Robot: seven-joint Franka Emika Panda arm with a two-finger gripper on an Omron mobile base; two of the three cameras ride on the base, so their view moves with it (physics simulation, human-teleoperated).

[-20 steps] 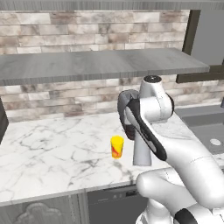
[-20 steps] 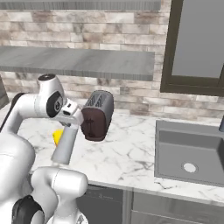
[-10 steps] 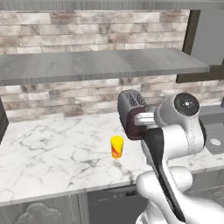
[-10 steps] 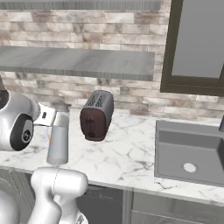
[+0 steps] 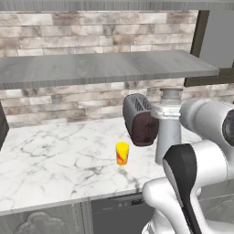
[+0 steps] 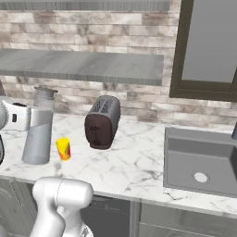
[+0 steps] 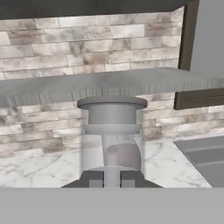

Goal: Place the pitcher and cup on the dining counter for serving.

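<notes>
Presently the pitcher [image 6: 38, 132] is seen upright against the end effector [image 7: 111, 180], apparently gripped, though closure cannot be confirmed. The yellow cup [image 5: 121, 153] is left on the wall desk [image 5: 55, 160] beside the toaster [image 6: 102, 122]. Neither item is judged delivered; the dining counter remains to be reached.

1. White, grey-veined marble tabletop [image 5: 55, 155] along the brick wall.
2. Yellow cup [image 5: 122, 153] upright near its front edge.
3. Dark toaster [image 5: 139, 119] behind the cup.
4. Grey pitcher [image 6: 39, 126] beside the cup.
5. Sink [image 6: 199, 159] set into the tabletop.
</notes>
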